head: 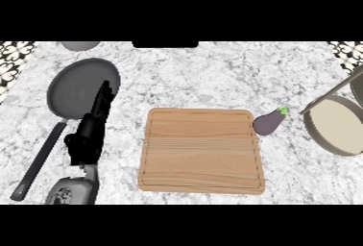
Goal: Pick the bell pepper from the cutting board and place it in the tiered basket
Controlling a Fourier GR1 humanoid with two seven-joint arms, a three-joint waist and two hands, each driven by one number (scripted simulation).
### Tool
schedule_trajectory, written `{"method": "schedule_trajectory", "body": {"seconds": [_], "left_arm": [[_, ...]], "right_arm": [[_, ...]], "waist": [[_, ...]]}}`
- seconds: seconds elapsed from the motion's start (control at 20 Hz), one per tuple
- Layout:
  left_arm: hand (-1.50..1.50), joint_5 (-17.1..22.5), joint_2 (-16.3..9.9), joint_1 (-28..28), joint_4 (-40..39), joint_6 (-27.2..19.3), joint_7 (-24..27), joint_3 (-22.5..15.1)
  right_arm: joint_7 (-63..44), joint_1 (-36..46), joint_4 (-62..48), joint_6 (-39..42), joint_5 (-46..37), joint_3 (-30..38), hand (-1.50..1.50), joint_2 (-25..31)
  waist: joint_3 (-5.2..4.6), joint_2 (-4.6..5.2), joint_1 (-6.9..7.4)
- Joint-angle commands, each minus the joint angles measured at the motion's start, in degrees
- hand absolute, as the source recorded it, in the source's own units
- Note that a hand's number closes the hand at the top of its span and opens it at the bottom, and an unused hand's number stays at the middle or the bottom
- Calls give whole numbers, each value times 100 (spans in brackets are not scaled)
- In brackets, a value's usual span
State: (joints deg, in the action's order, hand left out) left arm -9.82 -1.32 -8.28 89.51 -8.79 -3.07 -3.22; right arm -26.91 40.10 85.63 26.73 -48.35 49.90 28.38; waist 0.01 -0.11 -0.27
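Note:
The wooden cutting board [201, 150] lies in the middle of the counter with nothing on it. No bell pepper shows anywhere in the head view. The tiered basket [340, 127] stands at the right edge, partly cut off, and its round beige tray holds nothing. My left hand [89, 137] is left of the board, seen edge-on, its straight fingers pointing away over the rim of a frying pan. It holds nothing. My right hand is out of view.
A purple eggplant [269, 122] lies on the marble between the board's far right corner and the basket. A grey frying pan [74, 84] sits at far left, its black handle [39, 166] running toward me. A grey bowl [79, 45] peeks in at the far edge.

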Motion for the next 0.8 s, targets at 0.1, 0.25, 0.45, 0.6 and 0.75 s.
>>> {"method": "schedule_trajectory", "body": {"seconds": [0.1,0.25,0.45,0.6,0.75], "left_arm": [[0,-10,17,-57,166,-84,-199,49],[0,-79,5,-30,113,-133,-183,55],[0,-156,105,399,84,-211,205,-63],[0,103,-134,48,122,2,-90,243],[0,-11,-31,425,244,-49,108,43]], "right_arm": [[-393,-309,120,47,664,1235,-150,508],[-240,-516,-186,260,1266,2122,-150,956],[204,-1422,-240,1066,2060,3151,-150,1369],[546,-2005,-840,1511,2492,3846,-150,1929],[1180,-2948,-917,2040,2946,4621,-150,1640]], "waist": [[2,-27,-69],[7,-33,-143],[7,-50,-239],[6,-34,-220],[8,-41,-225]]}}
